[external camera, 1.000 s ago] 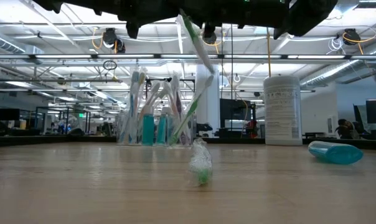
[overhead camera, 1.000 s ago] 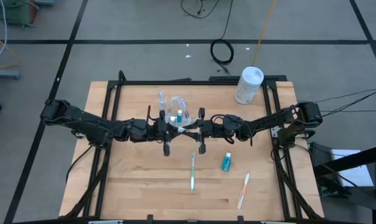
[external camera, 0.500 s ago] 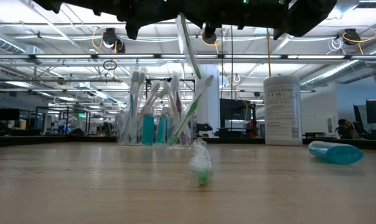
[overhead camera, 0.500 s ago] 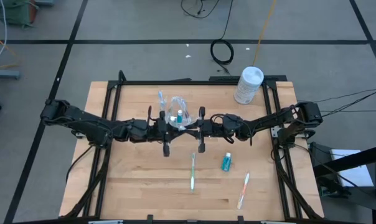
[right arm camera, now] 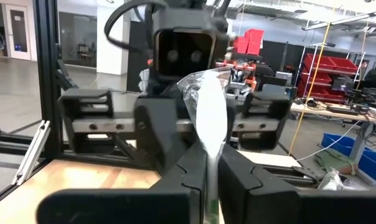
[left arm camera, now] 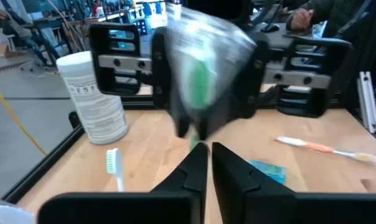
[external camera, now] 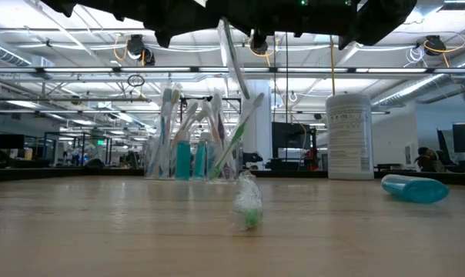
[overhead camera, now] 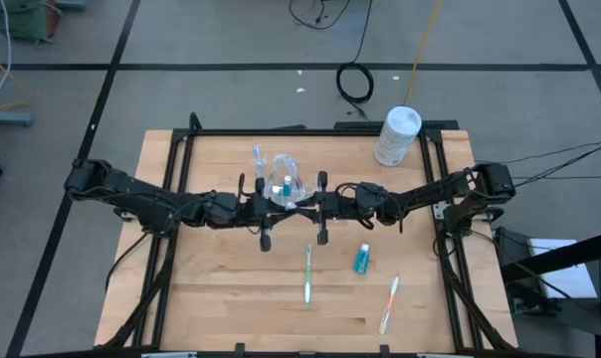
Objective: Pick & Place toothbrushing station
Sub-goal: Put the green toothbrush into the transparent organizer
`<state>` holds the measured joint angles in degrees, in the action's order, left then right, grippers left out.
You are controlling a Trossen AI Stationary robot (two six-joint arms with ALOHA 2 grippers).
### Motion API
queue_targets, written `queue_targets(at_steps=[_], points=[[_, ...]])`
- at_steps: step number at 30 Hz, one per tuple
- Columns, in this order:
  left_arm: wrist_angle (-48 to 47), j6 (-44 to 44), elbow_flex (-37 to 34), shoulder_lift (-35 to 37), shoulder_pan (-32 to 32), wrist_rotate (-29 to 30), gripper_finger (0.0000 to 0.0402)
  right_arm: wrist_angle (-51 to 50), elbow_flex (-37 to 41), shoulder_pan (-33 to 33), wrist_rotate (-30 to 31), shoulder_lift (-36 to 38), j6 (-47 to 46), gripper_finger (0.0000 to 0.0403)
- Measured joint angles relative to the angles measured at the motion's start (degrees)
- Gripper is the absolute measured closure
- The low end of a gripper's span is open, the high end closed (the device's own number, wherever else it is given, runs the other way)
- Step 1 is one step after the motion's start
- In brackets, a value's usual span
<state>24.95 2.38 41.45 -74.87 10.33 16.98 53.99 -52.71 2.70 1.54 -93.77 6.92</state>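
A green toothbrush in a clear wrapper (external camera: 234, 58) hangs in the air over the table's middle, tilted. My left gripper (overhead camera: 279, 206) and my right gripper (overhead camera: 306, 206) face each other there, both shut on it. Just behind them the clear cup (overhead camera: 284, 181) stands on its base, holding toothbrushes and blue tubes (external camera: 183, 158). Loose on the wood lie a green toothbrush (overhead camera: 307, 274), a blue toothpaste tube (overhead camera: 361, 260) and an orange-and-white toothbrush (overhead camera: 389, 303). My left gripper has the wrapped toothbrush's green end (left arm camera: 198, 140) between its two fingertips, coming level from the table's left. The toothbrush is blurred in front of the fingers and is clear of the table. My right gripper pinches the toothbrush's shaft (right arm camera: 210, 163) between its two fingers, coming about level from the table's right. The pale wrapped end (right arm camera: 210, 106) stands up beyond the fingertips. The toothbrush is lifted clear of the table.
A white cylindrical canister (overhead camera: 397, 136) stands at the table's far right corner. A black frame (overhead camera: 310, 130) runs round the table's far and side edges. Bare wood lies at the near left (overhead camera: 211, 288).
The hanging toothbrush has swung: in the low view its lower end has come in from a slant toward the right and now hangs more nearly upright. Both arms have kept their places.
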Motion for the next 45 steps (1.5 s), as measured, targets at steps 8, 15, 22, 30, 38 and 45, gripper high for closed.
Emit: queue_targets(at_steps=[8, 15, 22, 30, 38, 45], points=[[-0.4, 0.5, 0.0, 0.0, 0.7, 0.0, 0.0346, -1.1, 0.0, 0.0, 0.0, 0.7, 0.0, 0.0395], [-0.6, 1.6, 0.0, 0.0, 0.7, 0.0, 0.0305, -1.1, 0.0, 0.0, 0.0, 0.7, -0.2, 0.0390], [-4.5, 1.6, 0.0, 0.0, 1.9, 5.1, 0.0237, -2.0, 0.0, 0.0, 0.2, 0.7, -0.2, 0.0390], [-10.3, 1.9, 0.0, 6.5, 7.9, 15.4, 0.0198, -2.2, 0.0, -0.1, 0.3, 0.7, 0.3, 0.0395], [-16.0, 1.4, 0.0, 13.9, 13.0, 18.2, 0.0216, 7.1, 0.0, -0.9, 7.5, -0.1, 4.7, 0.0388], [-16.2, 0.9, 0.0, 15.1, 14.2, 18.2, 0.0232, 16.0, 0.0, -5.0, 7.3, -6.1, 4.7, 0.0397]])
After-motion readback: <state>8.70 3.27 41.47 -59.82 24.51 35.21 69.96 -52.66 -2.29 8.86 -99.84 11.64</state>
